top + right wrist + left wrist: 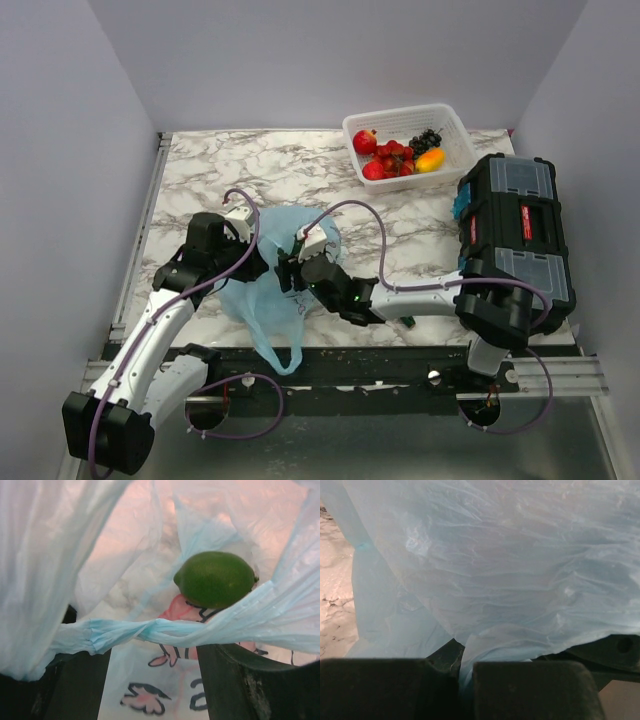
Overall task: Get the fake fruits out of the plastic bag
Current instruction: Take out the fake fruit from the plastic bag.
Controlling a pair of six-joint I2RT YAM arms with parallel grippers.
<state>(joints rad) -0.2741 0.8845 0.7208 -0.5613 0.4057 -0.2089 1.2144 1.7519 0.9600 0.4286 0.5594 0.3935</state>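
Note:
The light-blue plastic bag [268, 300] lies near the table's front edge, one loop handle trailing over it. My left gripper [258, 258] is shut on a fold of the bag's film [465, 655], pinched between its dark fingers [530, 690]. The right gripper [155, 675] reaches into the bag's mouth [290, 268] and stands open. A green fake fruit [215, 579] lies on the printed bag floor just beyond its fingertips, untouched. A twisted strip of the bag [150, 630] stretches across both right fingers. More fake fruits, red [365, 141] and orange-yellow [431, 160], lie in the white basket [455, 128].
A black toolbox [515, 235] with clear lid compartments stands along the table's right side, next to the right arm. A dark grape bunch [427, 138] shares the basket at the back right. Purple cables loop over both arms.

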